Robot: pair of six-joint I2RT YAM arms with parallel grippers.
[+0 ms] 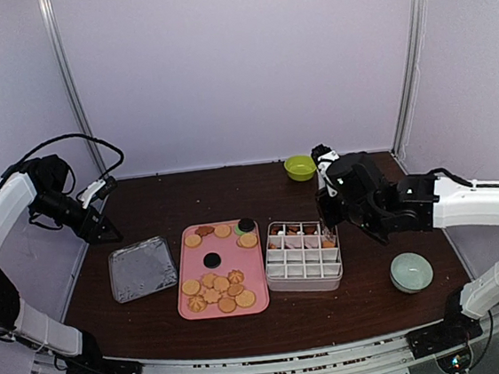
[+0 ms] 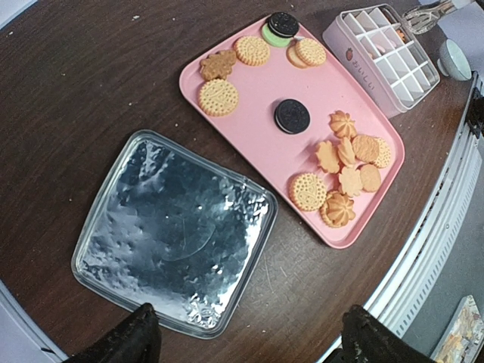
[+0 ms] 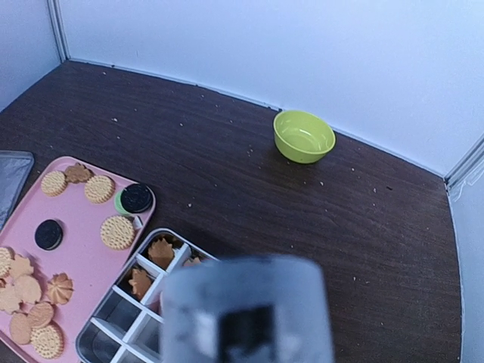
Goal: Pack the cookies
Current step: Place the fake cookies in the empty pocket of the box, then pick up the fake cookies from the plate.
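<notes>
Most of the cookies (image 1: 217, 290) lie on a pink tray (image 1: 186, 263): a golden cluster (image 2: 348, 162) at its near end, a black one (image 2: 292, 116) in the middle, several more along the far edge (image 3: 117, 231). A white divided box (image 1: 303, 266) beside the tray has cookies (image 3: 160, 251) in its far row. My right gripper (image 1: 328, 210) hangs over the box's far right corner, partly open around metal tongs (image 2: 422, 15); a blurred grey shape (image 3: 246, 310) hides its jaws in the right wrist view. My left gripper (image 2: 253, 340) is open and empty, high above the table's left side.
A shiny foil tray (image 1: 142, 268) lies left of the pink tray (image 2: 249, 144). A yellow-green bowl (image 1: 299, 166) stands by the back wall and a pale green bowl (image 1: 411, 272) sits right of the box. Crumbs dot the dark table.
</notes>
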